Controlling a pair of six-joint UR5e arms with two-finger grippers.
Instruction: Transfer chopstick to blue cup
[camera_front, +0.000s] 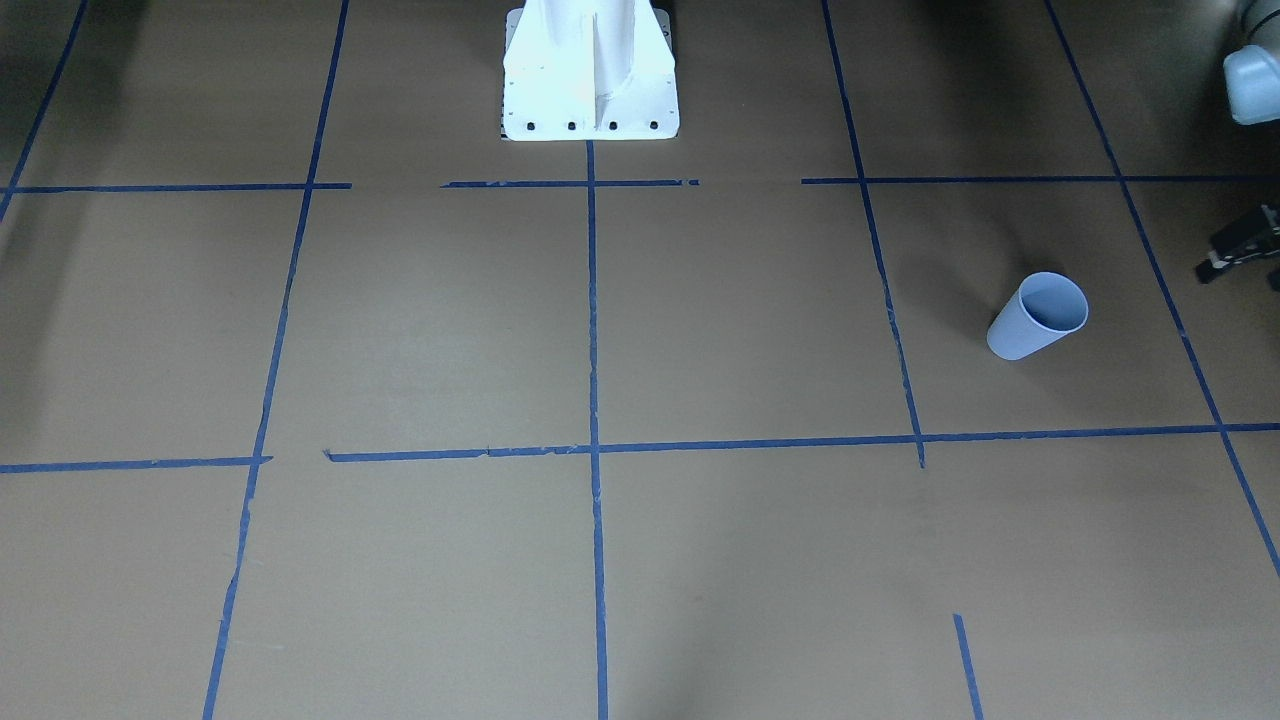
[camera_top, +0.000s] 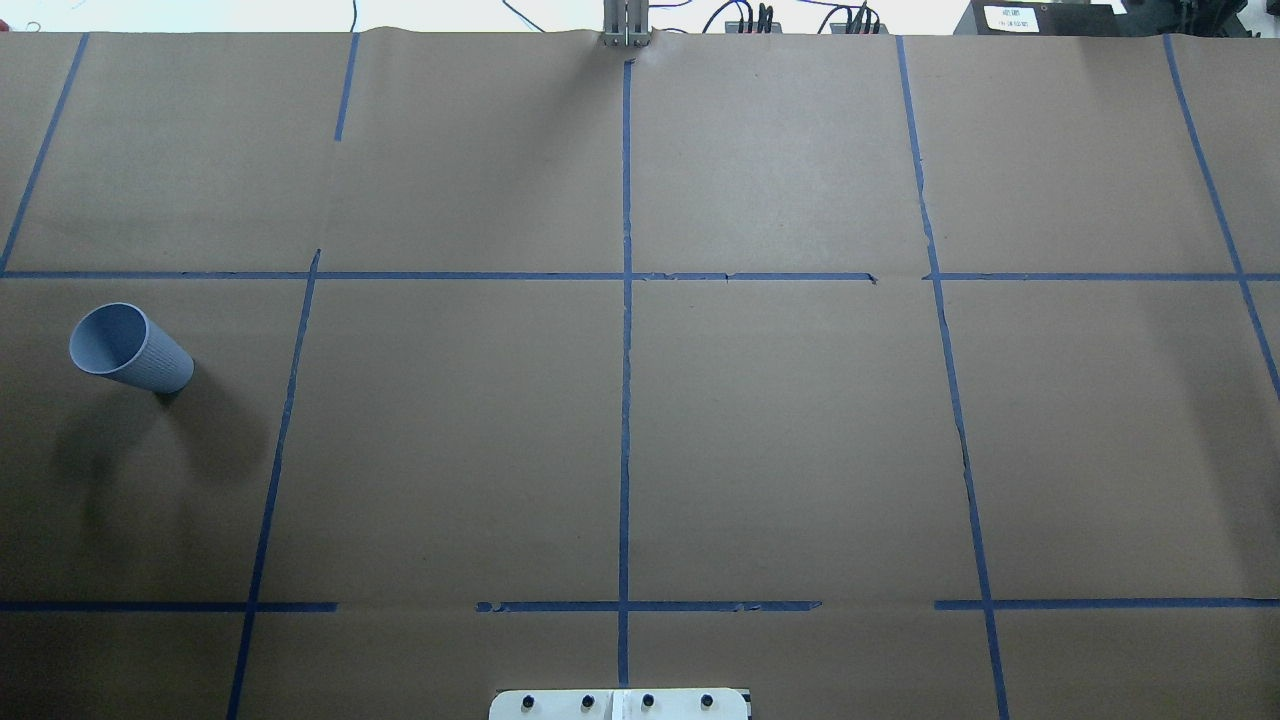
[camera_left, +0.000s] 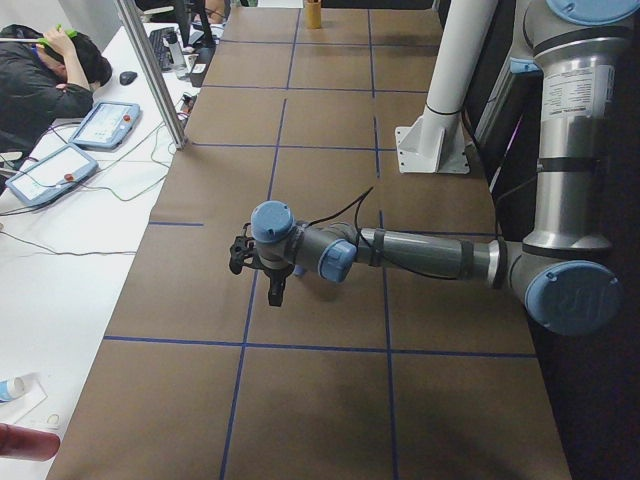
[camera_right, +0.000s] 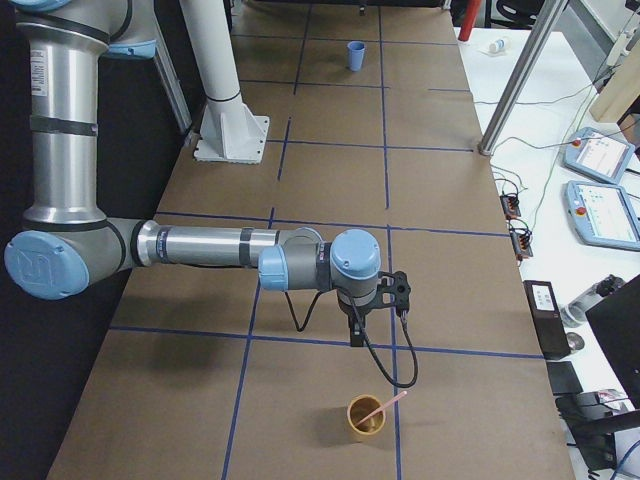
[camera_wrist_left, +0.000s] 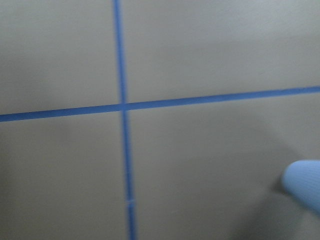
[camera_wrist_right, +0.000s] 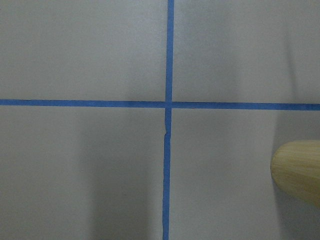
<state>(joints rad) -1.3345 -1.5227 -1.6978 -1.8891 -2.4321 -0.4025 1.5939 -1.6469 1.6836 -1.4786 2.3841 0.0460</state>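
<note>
Both arms are stretched out low over the table, brown paper ruled with blue tape, one arm at each end.

At the robot's right end, the chopstick is a pale pink stick leaning in a yellow cup, its top end poking out over the rim toward the operators' side. That cup stands upright near the table's end. The right gripper hangs pointing down over a tape line, near the yellow cup but apart from it, and touches nothing. Only the side view shows it, and its fingers are spread wide. The right wrist camera looks down on a tape crossing, with a blurred edge of the yellow cup at the frame's right.

At the far left end, the blue cup stands mouth up in its own square, and nothing shows inside it from above. The left gripper points down over a tape line close to that cup. The front view catches only a dark sliver of it at the frame's edge, but its fingers are spread wide too. The left wrist camera shows a blurred bit of blue cup at lower right.

The white base sits mid-table on the robot's side.
</note>
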